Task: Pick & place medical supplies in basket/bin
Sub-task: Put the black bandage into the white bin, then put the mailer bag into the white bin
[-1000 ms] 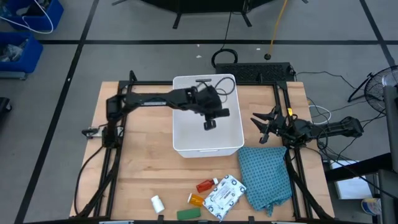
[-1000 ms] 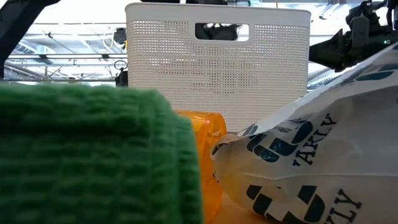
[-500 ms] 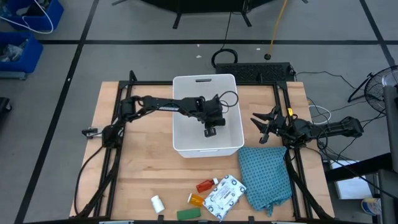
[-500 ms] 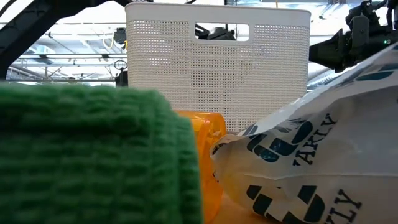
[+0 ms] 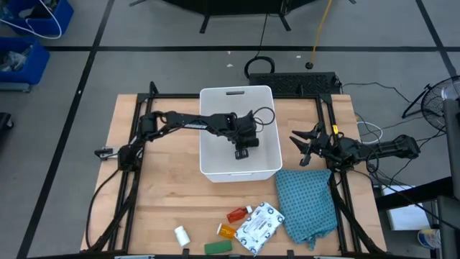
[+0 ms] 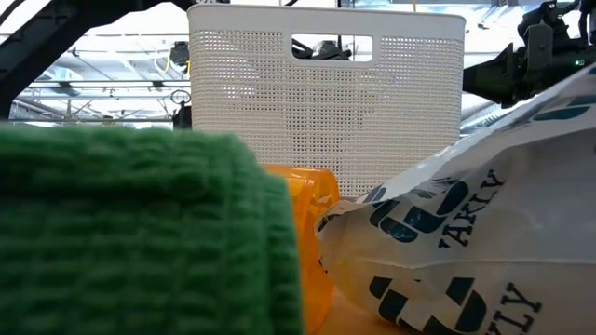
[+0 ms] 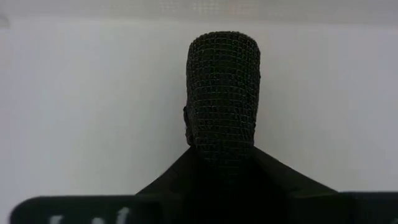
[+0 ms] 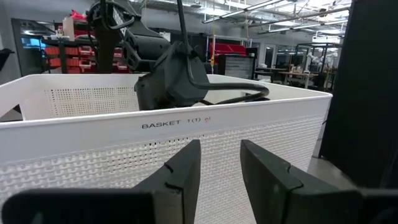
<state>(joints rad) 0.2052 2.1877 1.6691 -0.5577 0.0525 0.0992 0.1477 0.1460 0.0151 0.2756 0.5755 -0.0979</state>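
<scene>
One item in hand: we see the left gripper clamped on a black mesh-textured block, low inside the large white rectangular plastic tub, presumably for release.
Right gripper: parked beside the tub, fingers parted.

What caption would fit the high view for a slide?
Left gripper holds a black block inside the white basket; the right gripper waits beside it.

In the low view, the green flat bar is filling the near corner, blurred and cut off by the edge, hiding most of the orange vial. The white patterned packet is running off the frame. In the left wrist view, the left hand is covering the black block's lower end.
</scene>
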